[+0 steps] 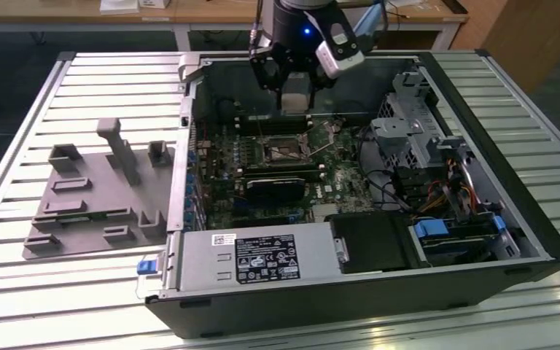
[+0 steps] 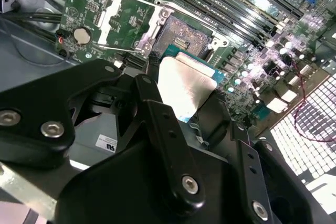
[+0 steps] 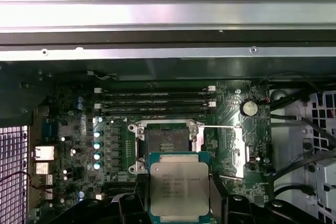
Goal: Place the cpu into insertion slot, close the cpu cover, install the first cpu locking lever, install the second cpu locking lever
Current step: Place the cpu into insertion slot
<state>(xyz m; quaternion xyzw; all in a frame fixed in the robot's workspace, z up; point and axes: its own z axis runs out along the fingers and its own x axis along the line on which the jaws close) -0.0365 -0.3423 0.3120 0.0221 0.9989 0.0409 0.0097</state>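
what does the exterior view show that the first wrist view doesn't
Exterior view: the whole open computer case on a slatted table, a grey parts tray toward the exterior view's left, the power supply, and the arm reaching in from above. First wrist view: the silver-topped chip gripped in the end effector, held near the open socket, plus a coin battery. Both: the green motherboard, its socket and memory slots.

Overhead light streaks white glare along my bench (image 1: 66,299) slats, while the case (image 1: 358,299) interior lies dim. In the second wrist view the cpu (image 2: 186,77) lid blows out white (my claw (image 2: 182,98) around it is near-black shadow).
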